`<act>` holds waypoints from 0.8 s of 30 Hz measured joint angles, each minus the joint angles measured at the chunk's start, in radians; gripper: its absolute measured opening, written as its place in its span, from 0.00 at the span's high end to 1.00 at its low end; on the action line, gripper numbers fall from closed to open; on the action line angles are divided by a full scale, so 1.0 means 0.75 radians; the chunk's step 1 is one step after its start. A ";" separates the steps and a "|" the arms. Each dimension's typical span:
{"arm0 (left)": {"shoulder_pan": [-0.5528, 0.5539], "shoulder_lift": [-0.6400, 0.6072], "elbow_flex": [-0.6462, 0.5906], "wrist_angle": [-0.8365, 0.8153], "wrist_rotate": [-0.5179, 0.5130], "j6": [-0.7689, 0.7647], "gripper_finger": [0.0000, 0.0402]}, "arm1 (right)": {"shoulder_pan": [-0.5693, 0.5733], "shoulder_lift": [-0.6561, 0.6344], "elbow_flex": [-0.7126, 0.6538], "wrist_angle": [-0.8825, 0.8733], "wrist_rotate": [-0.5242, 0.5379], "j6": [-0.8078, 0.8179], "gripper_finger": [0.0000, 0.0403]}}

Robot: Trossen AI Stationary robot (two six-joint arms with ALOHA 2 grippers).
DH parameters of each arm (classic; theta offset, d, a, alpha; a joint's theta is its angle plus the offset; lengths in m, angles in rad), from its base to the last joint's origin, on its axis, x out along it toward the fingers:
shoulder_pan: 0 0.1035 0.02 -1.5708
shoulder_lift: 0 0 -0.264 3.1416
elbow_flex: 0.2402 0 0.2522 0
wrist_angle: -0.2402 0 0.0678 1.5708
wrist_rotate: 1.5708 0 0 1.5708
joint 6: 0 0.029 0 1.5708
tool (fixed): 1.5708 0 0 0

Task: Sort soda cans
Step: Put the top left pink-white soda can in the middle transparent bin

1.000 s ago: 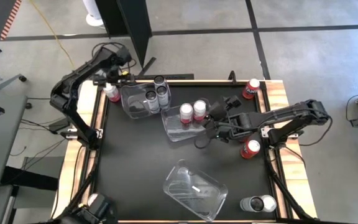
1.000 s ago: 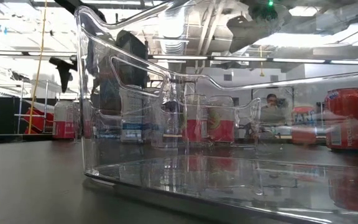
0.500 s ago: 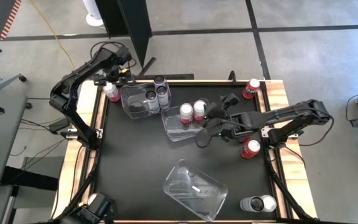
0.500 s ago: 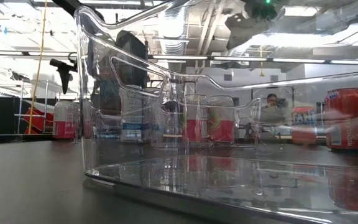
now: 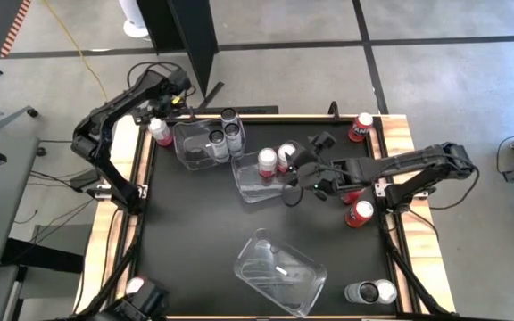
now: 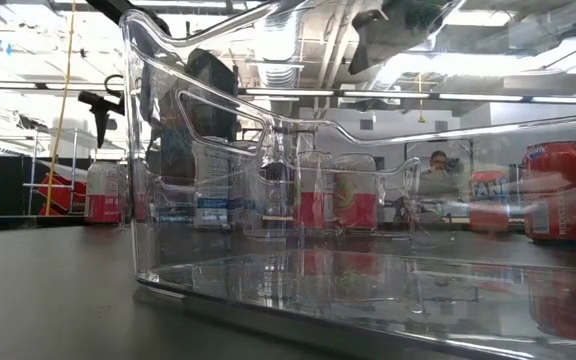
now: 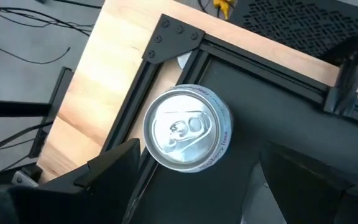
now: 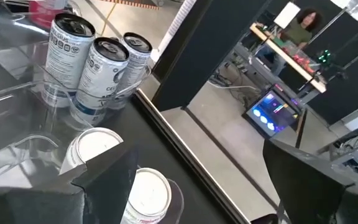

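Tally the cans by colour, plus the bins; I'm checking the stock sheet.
Red cans: 7
Grey cans: 5
Clear bins: 3
Total: 15

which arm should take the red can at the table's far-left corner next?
Left. The left gripper hovers open right over that red can, the can top showing between its fingers. The right gripper is open over the middle bin, farther away.
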 joint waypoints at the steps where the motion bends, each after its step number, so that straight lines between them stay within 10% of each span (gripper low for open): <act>1: -0.002 0.000 -0.008 0.002 0.000 -0.008 0.20 | -0.008 0.000 0.000 0.000 -0.017 0.000 0.10; 24: -0.011 -0.001 -0.093 0.055 -0.034 -0.181 0.20 | -0.042 0.001 -0.005 0.038 -0.166 -0.062 0.10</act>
